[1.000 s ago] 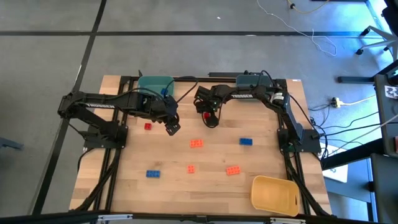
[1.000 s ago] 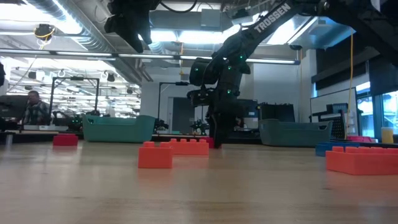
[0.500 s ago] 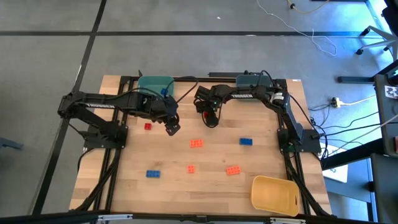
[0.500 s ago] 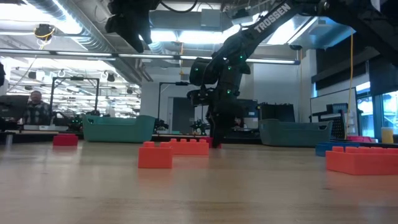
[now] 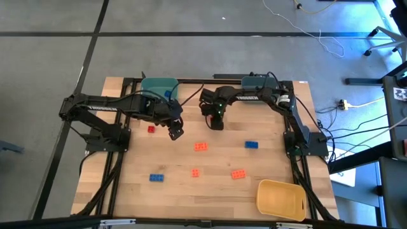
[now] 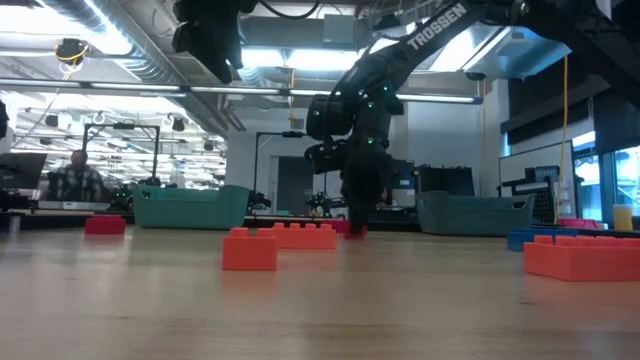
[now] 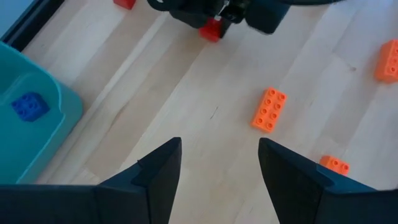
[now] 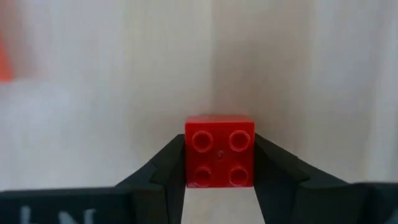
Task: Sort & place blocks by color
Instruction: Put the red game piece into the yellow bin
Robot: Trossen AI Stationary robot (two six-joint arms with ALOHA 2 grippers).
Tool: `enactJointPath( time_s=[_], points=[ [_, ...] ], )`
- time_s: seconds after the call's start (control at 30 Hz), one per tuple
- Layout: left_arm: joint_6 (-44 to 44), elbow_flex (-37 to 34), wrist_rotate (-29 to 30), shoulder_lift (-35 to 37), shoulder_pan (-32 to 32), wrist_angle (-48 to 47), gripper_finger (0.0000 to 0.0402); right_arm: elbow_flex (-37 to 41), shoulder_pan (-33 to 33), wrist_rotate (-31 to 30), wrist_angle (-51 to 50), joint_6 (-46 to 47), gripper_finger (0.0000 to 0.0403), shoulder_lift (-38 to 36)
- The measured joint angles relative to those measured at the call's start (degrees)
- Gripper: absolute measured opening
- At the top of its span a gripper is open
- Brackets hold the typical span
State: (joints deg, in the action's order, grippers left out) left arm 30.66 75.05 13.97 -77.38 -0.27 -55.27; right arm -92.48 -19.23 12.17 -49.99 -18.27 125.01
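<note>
My right gripper (image 5: 216,122) stands at the table's far middle, shut on a small square red block (image 8: 219,159) with four studs, which also shows in the left wrist view (image 7: 211,29). My left gripper (image 5: 176,131) hangs open above the table, just left of it, with nothing between its fingers (image 7: 219,168). Another red block (image 5: 151,129) lies flat to the left. Orange blocks (image 5: 201,146) (image 5: 195,172) (image 5: 238,173) and blue blocks (image 5: 252,144) (image 5: 156,177) lie flat on the wood. One blue block (image 7: 29,106) lies in the teal bin (image 5: 159,86). My right gripper pinches the red block by two opposite side walls (image 8: 186,163), one finger on each side. The fingers (image 8: 168,165) come steeply from above, pointing down. The block sits studs up and level; whether its underside still rests on the table I cannot tell.
A grey-blue bin (image 5: 259,81) stands at the far edge right of the teal one, a yellow bin (image 5: 280,198) at the near right corner. Bare wood lies between the scattered blocks. A person (image 6: 75,180) sits in the room beyond the table.
My right gripper has tipped and rolled a little over the red block while staying in place; the block, which showed beside its fingers in the high view, is now covered by it.
</note>
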Motion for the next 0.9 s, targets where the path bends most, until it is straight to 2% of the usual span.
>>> enactJointPath(
  time_s=[0.1, 0.73, 0.9],
  points=[
    [-1.5, 0.0, -0.3, 0.0, -0.1, 0.0, 0.0208, -2.4, 0.5, 1.8, -4.7, 0.1, 0.0143, 0.2],
    [-5.9, 0.0, -1.7, 0.0, -1.3, 0.0, 0.0208, -15.9, 7.4, 1.4, -32.1, 3.3, 0.0143, 0.0],
    [-5.9, 0.0, -1.0, 0.0, -2.6, -0.1, 0.0208, -17.9, 8.5, -4.1, -37.2, 6.6, 0.0143, 0.0]
  ],
)
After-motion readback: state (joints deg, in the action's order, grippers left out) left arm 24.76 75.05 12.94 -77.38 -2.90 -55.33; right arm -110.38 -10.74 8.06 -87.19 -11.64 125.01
